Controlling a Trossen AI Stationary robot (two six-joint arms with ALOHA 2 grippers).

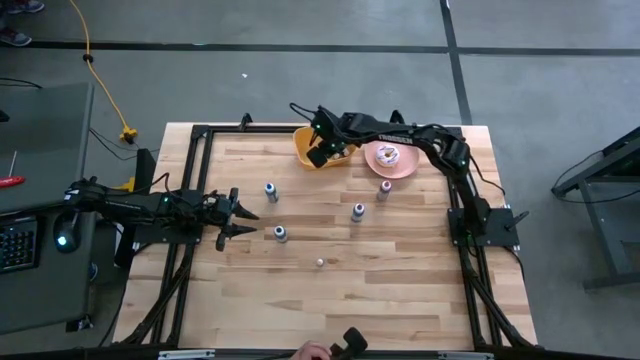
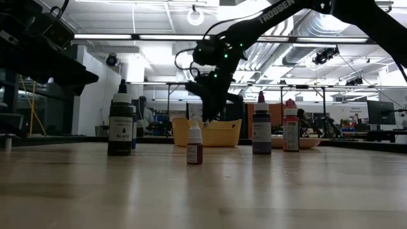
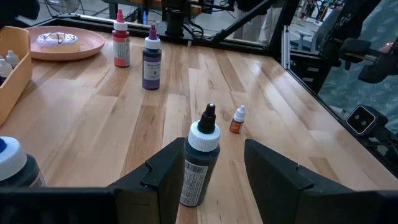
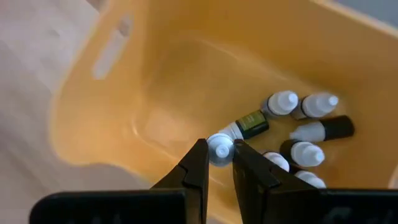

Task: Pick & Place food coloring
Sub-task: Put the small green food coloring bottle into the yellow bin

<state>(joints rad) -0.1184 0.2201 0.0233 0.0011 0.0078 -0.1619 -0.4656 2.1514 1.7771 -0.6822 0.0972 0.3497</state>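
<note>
My right gripper [image 4: 217, 163] hangs inside the yellow bin [image 1: 312, 148] at the table's far side, shut on a small food coloring bottle with a white cap [image 4: 251, 123]. Several more small bottles [image 4: 305, 127] lie in the bin. My left gripper [image 1: 238, 215] is open at the table's left. Its fingers stand just short of an upright black bottle [image 3: 200, 163] and touch nothing. On the table stand a blue-capped bottle [image 1: 270, 190], a purple one [image 1: 358, 211], a red one [image 1: 385, 188] and a tiny orange one [image 1: 320, 262]. My right gripper pinches the small bottle's white cap [image 4: 219, 149] between its two fingertips, coming from above and pointing down into the bin. The bottle is seen cap end on, its body hidden below the cap. Whether the body rests on the bin floor cannot be told.
A pink plate with a doughnut [image 1: 390, 157] sits right of the bin, under my right arm. The near half of the wooden table [image 1: 330, 310] holds nothing but the tiny bottle. A black frame [image 1: 200, 135] runs along the table's edges.
</note>
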